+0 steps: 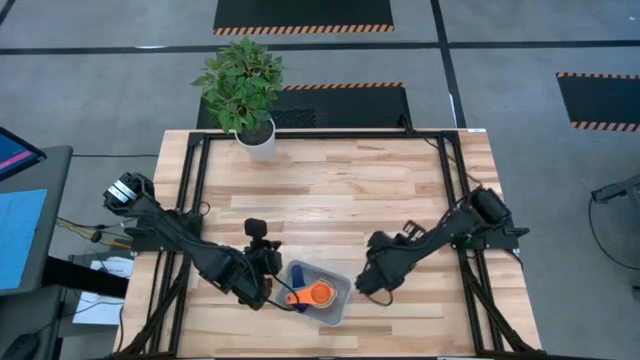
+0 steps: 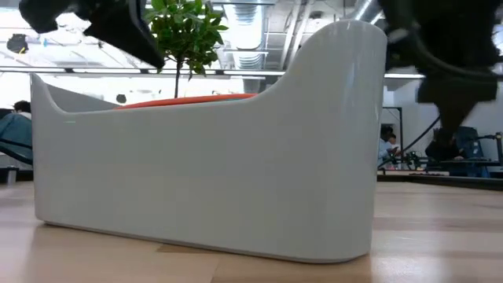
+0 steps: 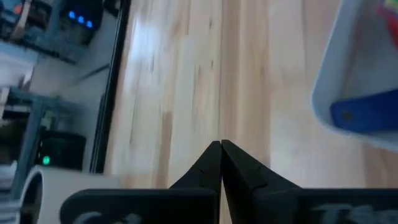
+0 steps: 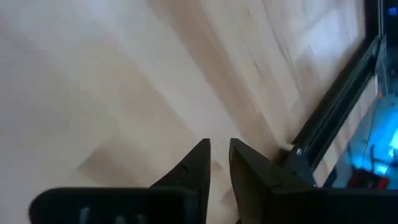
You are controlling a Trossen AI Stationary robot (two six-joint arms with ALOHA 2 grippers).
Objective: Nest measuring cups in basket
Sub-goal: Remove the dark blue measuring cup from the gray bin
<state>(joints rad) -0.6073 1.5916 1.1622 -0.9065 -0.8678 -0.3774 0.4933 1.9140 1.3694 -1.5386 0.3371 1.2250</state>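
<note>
Lower centre of the high view: the left gripper (image 1: pixel 270 285), fingers together, sits beside the basket (image 1: pixel 340 300) holding the nested measuring cups (image 1: pixel 318 294), orange on top. Right gripper (image 1: pixel 368 287), fingers slightly apart, holds nothing.

We saw the table (image 1: pixel 330 190) evenly and brightly lit from overhead, with only soft, short shadows under both arms and beside the plant (image 1: pixel 242 82). In the low view the basket (image 2: pixel 212 173) filled the picture, its pale wall carrying a faint sheen along the rim, while the ceiling lights behind it glared white and the room beyond was hazy. Both wrist views were blurred: the wood grain smeared into streaks, and a blue cup (image 3: pixel 367 113) showed as a soft-edged shape. The dark fingers (image 4: pixel 198 163) in the right wrist view stayed fairly crisp.
</note>
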